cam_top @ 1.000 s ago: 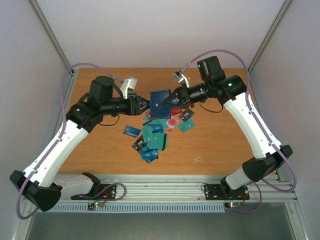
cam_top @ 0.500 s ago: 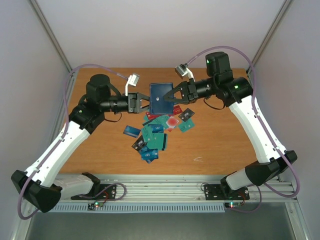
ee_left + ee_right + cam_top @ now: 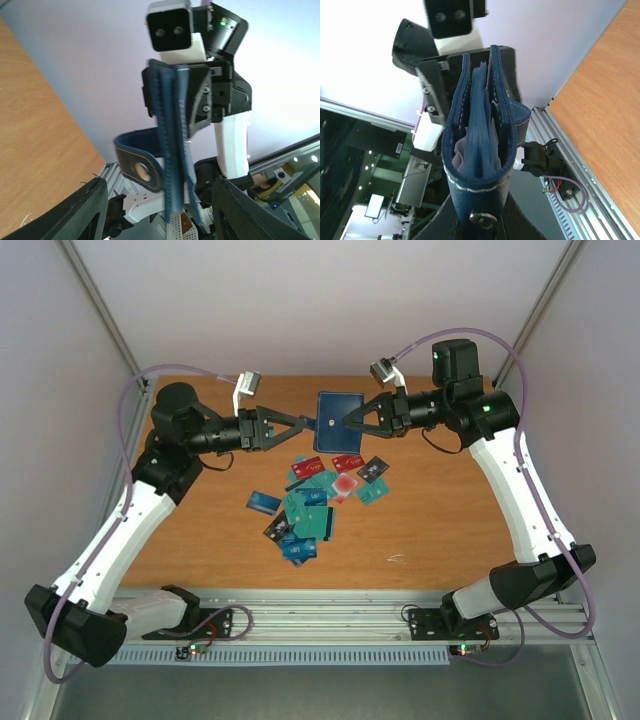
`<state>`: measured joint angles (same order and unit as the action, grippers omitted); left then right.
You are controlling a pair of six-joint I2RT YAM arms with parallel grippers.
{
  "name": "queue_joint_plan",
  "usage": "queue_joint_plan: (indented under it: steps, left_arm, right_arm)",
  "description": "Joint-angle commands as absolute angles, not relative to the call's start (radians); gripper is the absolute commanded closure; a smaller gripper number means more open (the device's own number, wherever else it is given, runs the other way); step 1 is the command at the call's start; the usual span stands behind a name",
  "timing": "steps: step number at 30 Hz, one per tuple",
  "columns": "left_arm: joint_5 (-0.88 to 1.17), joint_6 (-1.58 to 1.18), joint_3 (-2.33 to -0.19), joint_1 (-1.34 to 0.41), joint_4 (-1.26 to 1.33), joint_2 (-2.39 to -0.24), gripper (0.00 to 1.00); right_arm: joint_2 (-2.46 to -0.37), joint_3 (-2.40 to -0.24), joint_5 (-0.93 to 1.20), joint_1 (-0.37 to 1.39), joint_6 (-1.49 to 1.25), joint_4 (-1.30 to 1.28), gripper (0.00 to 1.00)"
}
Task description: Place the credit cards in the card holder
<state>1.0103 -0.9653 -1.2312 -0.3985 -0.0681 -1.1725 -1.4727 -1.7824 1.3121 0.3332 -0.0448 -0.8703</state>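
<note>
The navy card holder (image 3: pixel 337 419) is held up in the air above the far part of the table. My right gripper (image 3: pixel 348 422) is shut on its right edge. In the right wrist view the card holder (image 3: pixel 480 130) shows edge-on with its pockets gaping, gripped at its snap end by my right gripper (image 3: pixel 480 216). My left gripper (image 3: pixel 300 423) is open just left of the holder. In the left wrist view the card holder (image 3: pixel 172 145) hangs between the wide-open fingers (image 3: pixel 85 210) without touching them, its clasp tab (image 3: pixel 140 167) hanging loose. The credit cards (image 3: pixel 318 502) lie in a loose pile on the table below.
The wooden table (image 3: pixel 440 520) carries only the cards, among them a red one (image 3: pixel 347 462) and a blue one (image 3: pixel 262 502). A metal rail (image 3: pixel 350 605) runs along the near edge. Grey walls close in both sides.
The right gripper has lifted the card holder up and to the right. The left gripper has opened a little wider and moved up, staying just left of the holder.
</note>
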Motion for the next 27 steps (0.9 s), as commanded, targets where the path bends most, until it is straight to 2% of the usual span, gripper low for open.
queue_joint_plan:
  steps: [1, 8, 27]
  left_arm:
    - [1.064, -0.999, -1.233, -0.397, 0.047, -1.143, 0.41]
    - [1.057, -0.987, -1.224, -0.401, 0.038, -1.169, 0.38]
    - [1.043, -0.974, -1.23, -0.447, 0.038, -1.223, 0.5]
  right_arm:
    - [-1.464, -1.812, 1.327, 0.321, -0.016, -0.929, 0.98]
    - [-1.474, -1.816, 1.343, 0.321, -0.021, -0.905, 0.98]
    - [-1.482, -1.815, 1.373, 0.321, -0.107, -0.813, 0.97]
